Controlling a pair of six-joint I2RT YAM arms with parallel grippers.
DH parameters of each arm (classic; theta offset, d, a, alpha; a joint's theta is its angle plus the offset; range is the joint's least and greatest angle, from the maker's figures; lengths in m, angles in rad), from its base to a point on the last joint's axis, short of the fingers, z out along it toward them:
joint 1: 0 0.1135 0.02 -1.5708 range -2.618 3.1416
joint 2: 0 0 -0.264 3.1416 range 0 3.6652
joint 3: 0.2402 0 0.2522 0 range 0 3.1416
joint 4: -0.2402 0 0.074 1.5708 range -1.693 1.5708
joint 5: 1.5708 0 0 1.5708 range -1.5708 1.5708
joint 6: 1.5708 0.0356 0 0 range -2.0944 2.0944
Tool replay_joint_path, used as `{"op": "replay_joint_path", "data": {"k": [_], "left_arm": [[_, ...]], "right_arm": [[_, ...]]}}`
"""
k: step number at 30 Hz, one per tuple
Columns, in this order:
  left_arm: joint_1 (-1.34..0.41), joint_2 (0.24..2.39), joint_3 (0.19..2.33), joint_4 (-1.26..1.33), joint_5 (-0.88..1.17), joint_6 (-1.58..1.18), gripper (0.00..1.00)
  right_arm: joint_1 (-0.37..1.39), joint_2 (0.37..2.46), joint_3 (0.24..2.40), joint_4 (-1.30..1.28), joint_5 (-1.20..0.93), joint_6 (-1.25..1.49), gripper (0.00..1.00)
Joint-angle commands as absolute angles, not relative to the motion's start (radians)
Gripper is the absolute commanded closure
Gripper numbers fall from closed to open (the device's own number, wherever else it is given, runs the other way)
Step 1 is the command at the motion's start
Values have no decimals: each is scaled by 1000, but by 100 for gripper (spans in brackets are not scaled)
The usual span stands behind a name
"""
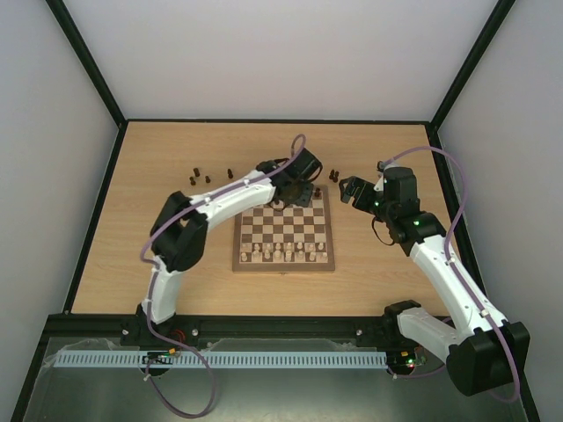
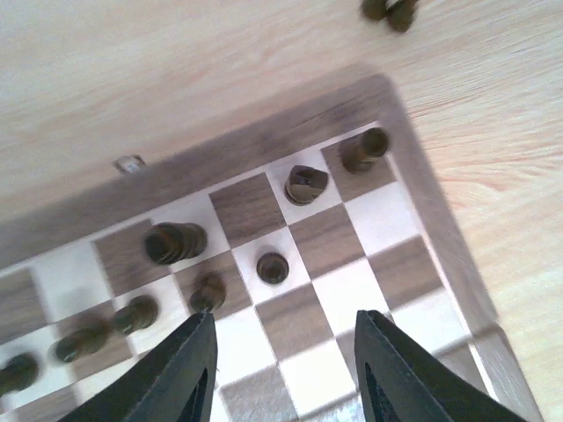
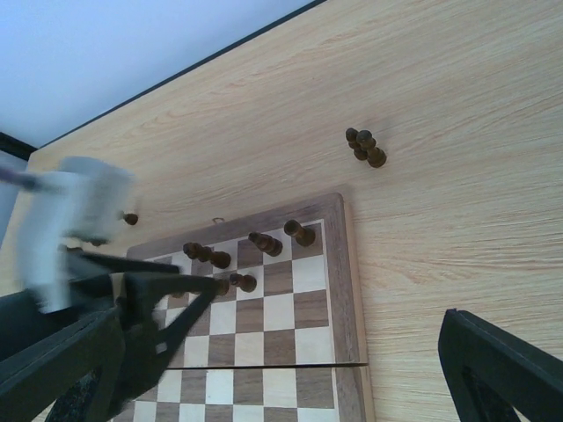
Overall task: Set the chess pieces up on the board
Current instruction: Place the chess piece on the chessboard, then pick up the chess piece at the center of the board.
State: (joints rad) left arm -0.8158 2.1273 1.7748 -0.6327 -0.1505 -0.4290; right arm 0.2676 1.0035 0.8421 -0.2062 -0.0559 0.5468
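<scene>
Chessboard [image 1: 283,233] lay mid-table in the top view, with the left gripper [image 1: 293,197] over its far rows and the right gripper [image 1: 350,189] just off its far right corner. In the left wrist view, the fingers [image 2: 189,369] were spread wide and held nothing; a dark pawn [image 2: 273,267] stood just beyond their gap. In the right wrist view, the fingers [image 3: 501,369] were wide apart and empty, and a cluster of dark pieces [image 3: 365,147] sat on the table [image 3: 457,220] well beyond them.

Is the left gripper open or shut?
Open: the left gripper shows both fingers wide apart over the board, bare squares between them.
</scene>
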Motion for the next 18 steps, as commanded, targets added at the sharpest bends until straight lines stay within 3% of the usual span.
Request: {"op": "replay_joint_path", "data": {"k": [1, 6, 9, 10, 18], "left_arm": [[-832, 1916, 1712, -660, -233, -424, 50], [-691, 1743, 1530, -642, -291, -431, 29], [-552, 1669, 1400, -595, -271, -435, 5], [-507, 1656, 1365, -581, -267, -436, 1], [-234, 1671, 1173, -464, -269, -478, 1]], "right_arm": [[264, 1003, 834, -203, -69, 548, 1], [263, 1005, 833, -200, -86, 549, 1], [263, 1008, 833, -197, -102, 549, 1], [264, 1009, 832, -196, -110, 547, 1], [263, 1028, 834, -192, -159, 547, 1]]}}
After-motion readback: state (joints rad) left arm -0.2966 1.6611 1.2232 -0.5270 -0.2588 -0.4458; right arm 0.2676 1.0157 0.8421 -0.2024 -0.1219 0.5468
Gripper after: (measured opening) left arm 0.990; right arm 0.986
